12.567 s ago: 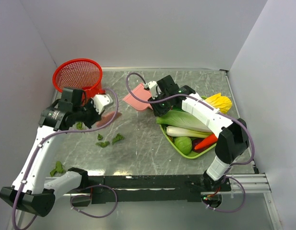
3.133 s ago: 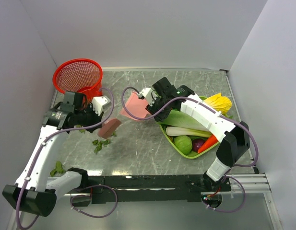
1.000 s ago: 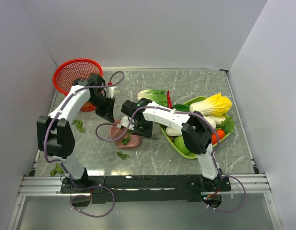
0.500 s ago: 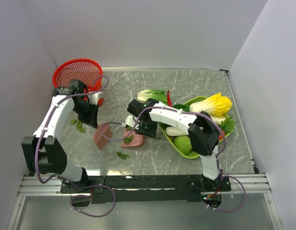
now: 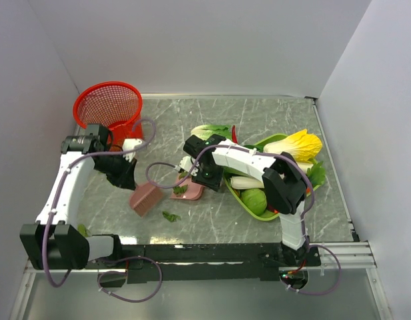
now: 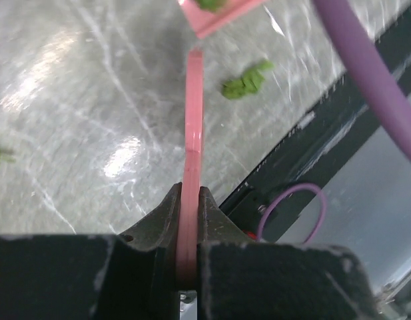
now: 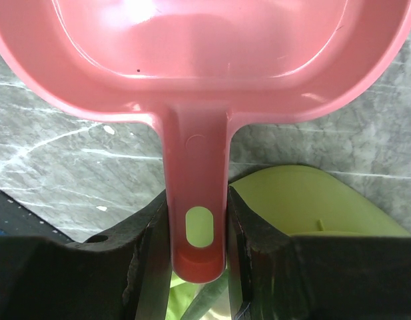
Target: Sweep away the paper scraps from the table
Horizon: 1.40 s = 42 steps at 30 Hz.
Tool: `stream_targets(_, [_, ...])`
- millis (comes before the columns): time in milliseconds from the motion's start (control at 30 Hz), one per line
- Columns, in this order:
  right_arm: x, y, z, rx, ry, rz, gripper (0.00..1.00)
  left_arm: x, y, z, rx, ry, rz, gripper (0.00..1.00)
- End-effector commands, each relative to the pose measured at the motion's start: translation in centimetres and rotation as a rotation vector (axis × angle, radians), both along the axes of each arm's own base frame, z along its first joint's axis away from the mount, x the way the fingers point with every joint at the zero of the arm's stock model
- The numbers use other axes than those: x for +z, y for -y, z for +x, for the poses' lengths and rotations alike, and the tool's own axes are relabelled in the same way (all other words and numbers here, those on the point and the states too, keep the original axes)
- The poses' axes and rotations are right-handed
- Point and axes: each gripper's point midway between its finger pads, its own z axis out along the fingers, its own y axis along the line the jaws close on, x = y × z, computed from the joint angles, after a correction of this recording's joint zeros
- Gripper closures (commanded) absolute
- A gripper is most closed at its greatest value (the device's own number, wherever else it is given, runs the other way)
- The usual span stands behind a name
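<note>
From above, the left gripper (image 5: 123, 172) sits toward the left edge of the table (image 5: 212, 223), clamped on a flat pink scraper (image 5: 146, 198) that reaches out toward the middle. The right gripper (image 5: 204, 173) is mid-table, mostly hidden under its own arm, holding a pink dustpan (image 5: 190, 191) just right of the scraper. I can make out only a few paper scraps (image 5: 169, 216): one loose toward the near edge, one in the pan, and one at the near left corner, half behind the arm. A red basket (image 5: 108, 105) fills the far left corner. A lime tray (image 5: 265, 141) of toy vegetables lies toward the right edge.

The left wrist view shows both fingers pinched tight on the scraper (image 6: 193, 133), seen edge-on. A blurry scrap (image 6: 246, 79) lies just right of its tip, and the dustpan (image 6: 222, 10) is cut off at the top.

In the right wrist view the fingers are closed on the dustpan (image 7: 205, 47) handle. The pan's front is out of frame, so I cannot see what it holds.
</note>
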Motion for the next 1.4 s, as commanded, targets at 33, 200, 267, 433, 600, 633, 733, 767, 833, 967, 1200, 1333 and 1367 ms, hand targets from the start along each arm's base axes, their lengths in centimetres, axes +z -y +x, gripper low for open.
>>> stream_targets(33, [2.3,0.0,-0.1,-0.043,0.013,0.077,1.00,0.6,1.0,-2.2,-0.252,0.139,-0.063,0.99])
stream_targets(200, [2.0,0.3,-0.1,-0.051,0.001,0.067,1.00,0.7,1.9,-3.8,-0.395,0.280,-0.098,0.99])
stream_targets(267, [1.9,0.3,-0.2,-0.052,-0.002,0.063,1.00,0.2,2.7,-4.5,-0.470,0.273,-0.095,0.99])
stream_targets(433, [1.8,0.1,0.1,-0.056,0.001,0.064,1.00,-1.0,4.7,-5.7,-0.592,0.211,-0.116,0.99])
stream_targets(600, [1.8,0.0,0.3,-0.056,0.005,0.065,1.00,-1.5,6.1,-4.0,-0.608,0.240,-0.118,0.99])
stream_targets(633, [1.7,0.1,0.2,-0.055,0.002,0.060,1.00,-1.6,6.3,-3.6,-0.607,0.245,-0.110,0.99])
stream_targets(733, [1.6,0.3,0.0,-0.056,-0.005,0.055,1.00,-2.3,5.8,-1.6,-0.557,0.267,-0.043,0.99])
stream_targets(767, [1.6,0.3,0.0,-0.056,-0.007,0.055,1.00,-2.6,5.5,-1.0,-0.524,0.271,-0.015,0.99])
stream_targets(833, [1.5,0.5,-0.2,-0.064,-0.018,0.057,1.00,-3.2,4.3,0.4,-0.483,0.294,0.075,0.99])
stream_targets(967, [1.2,0.9,-0.3,-0.071,-0.026,0.050,1.00,-3.0,2.0,1.7,-0.462,0.350,0.202,0.99])
stream_targets(1200, [1.5,1.4,-0.5,-0.030,-0.013,0.033,1.00,-0.4,1.1,3.5,-0.335,0.448,0.212,0.99])
stream_targets(1333, [1.3,1.8,-1.3,0.036,-0.007,0.007,1.00,1.6,1.9,3.1,-0.259,0.473,0.117,0.99])
stream_targets(1367, [1.1,1.9,-1.8,0.052,-0.005,-0.007,1.00,2.0,2.0,2.7,-0.231,0.470,0.096,0.99])
